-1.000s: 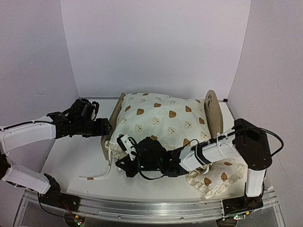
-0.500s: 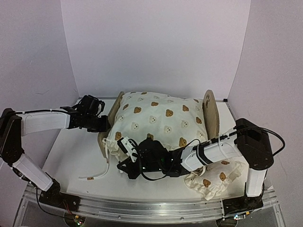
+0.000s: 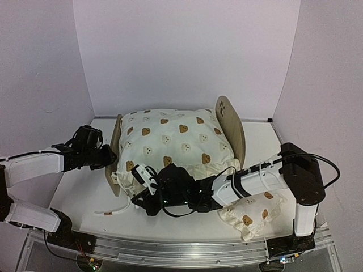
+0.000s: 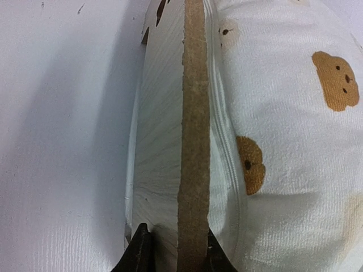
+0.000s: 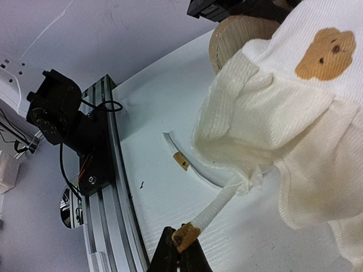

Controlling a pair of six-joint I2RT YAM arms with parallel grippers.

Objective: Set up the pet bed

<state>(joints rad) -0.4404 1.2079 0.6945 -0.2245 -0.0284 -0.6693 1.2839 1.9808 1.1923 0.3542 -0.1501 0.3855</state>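
Left pincer (image 4: 173,252) clamps pet bed (image 4: 193,113) footboard edge; right pincer (image 5: 180,249) pinched shut on cushion tie (image 5: 218,207), table (image 5: 144,198) near edge close by

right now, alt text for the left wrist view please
The left gripper clamps the wooden footboard edge of the pet bed, one dark finger on each side. A cream bear-print cushion presses against the board on the right; white table lies to the left.

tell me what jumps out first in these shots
A big bear-print cushion fills the bed at the middle of the table. The left gripper clamps the footboard on the left, while the right gripper pinches a cushion tie near the front.
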